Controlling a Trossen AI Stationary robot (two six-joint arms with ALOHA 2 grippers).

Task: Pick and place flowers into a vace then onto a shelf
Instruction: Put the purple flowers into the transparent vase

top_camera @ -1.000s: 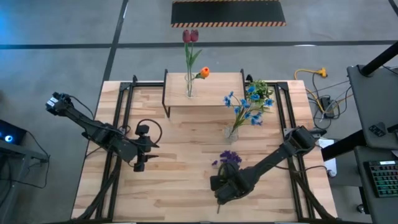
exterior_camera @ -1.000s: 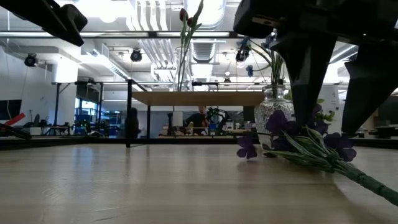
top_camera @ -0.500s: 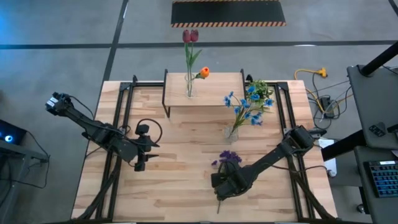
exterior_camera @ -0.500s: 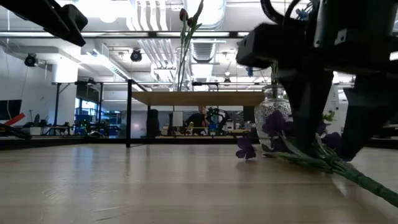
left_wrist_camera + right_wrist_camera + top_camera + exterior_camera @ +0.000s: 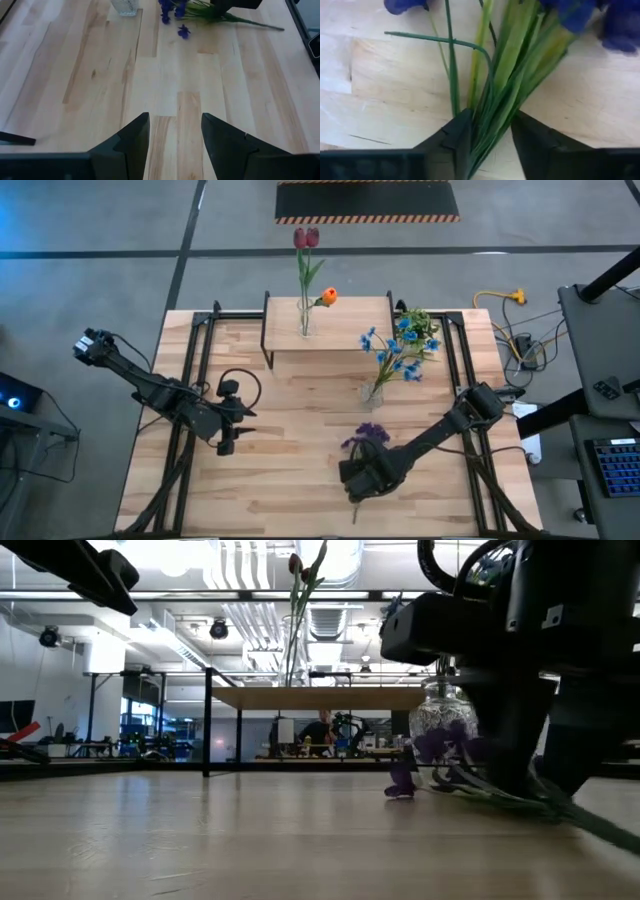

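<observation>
The purple bunch (image 5: 366,436) lies on the table right of centre, blooms toward the far edge, stem end (image 5: 353,515) toward the near edge. My right gripper (image 5: 360,479) is down over its stems and closing on them (image 5: 490,125). My left gripper (image 5: 225,442) is open and empty above the table's left half (image 5: 175,135). A slim glass vase (image 5: 304,320) with red tulips and the orange bud stands on the wood-topped shelf (image 5: 345,338) at the far edge. A round glass vase (image 5: 372,392) holds the blue spray (image 5: 398,350). My right gripper has the purple bunch's green stems and leaves (image 5: 492,117) between its two fingers (image 5: 457,137), below the blooms. The fingers come from above, pointing down, and lie across the stems. The bunch lies along the table, its stem end (image 5: 600,830) on the wood.
A leafy green plant (image 5: 417,320) stands at the far right beside the shelf. The round vase (image 5: 443,718) stands just beyond the purple bunch. Bare wood lies between the two arms and along the near edge. A person shows far off in the room (image 5: 318,730).
My right gripper has come down onto the purple bunch's stems and its fingers are closing on them. The blooms have shifted a little; the bunch stays on the table.
</observation>
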